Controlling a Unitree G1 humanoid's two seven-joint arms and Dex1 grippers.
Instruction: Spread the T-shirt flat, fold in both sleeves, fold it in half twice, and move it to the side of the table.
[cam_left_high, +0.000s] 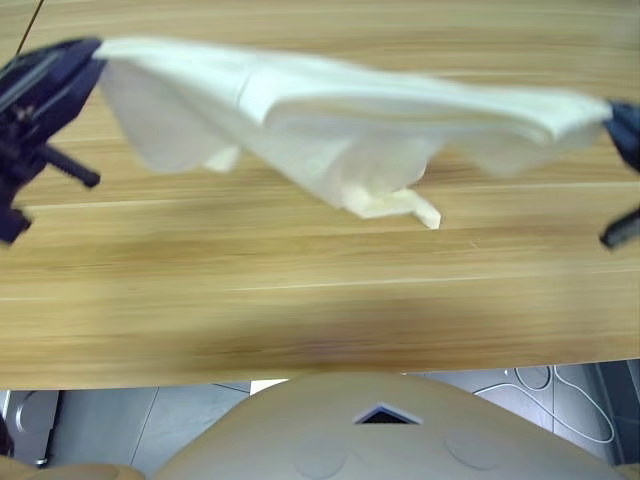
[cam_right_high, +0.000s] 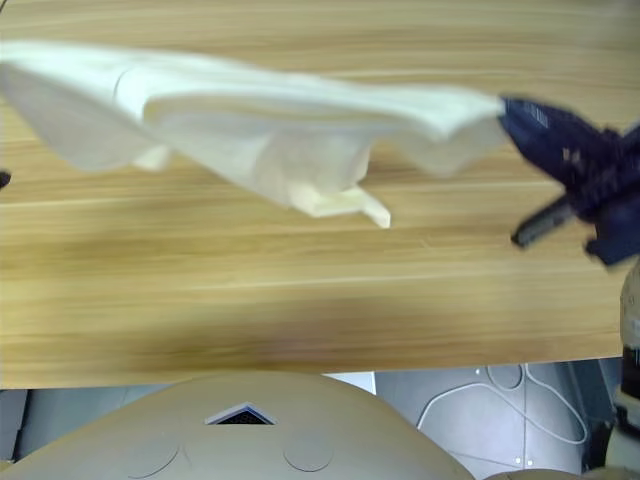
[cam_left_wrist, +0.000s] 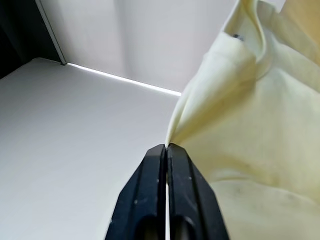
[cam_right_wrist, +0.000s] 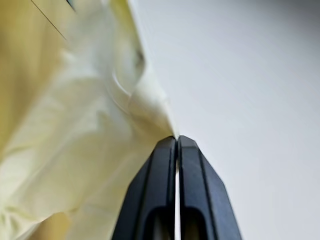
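A pale yellow T-shirt (cam_left_high: 330, 110) is held up in the air above a wooden counter (cam_left_high: 300, 310), stretched from left to right over the counter's far half. The left end of the cloth is pinched by the left gripper (cam_left_high: 96, 56), a dark blue tool seen at the far left. In the left wrist view its black fingers (cam_left_wrist: 150, 185) are closed tight against each other, with a small peak of fabric caught at their tips. The right end is pinched in the same way by the right gripper (cam_right_high: 506, 112) at the far right; its fingers (cam_right_wrist: 200, 190) are likewise pressed together on a bunched corner of the shirt. Between the two grippers the shirt sags in loose folds. A thicker bundle of cloth hangs down near the middle, and a narrow folded strip juts out at its lowest point, close to the counter; whether it touches the wood cannot be told. Beyond the counter's near edge a grey floor (cam_left_high: 180, 420) is seen, with a white cable (cam_left_high: 560, 400) lying on it at the right.
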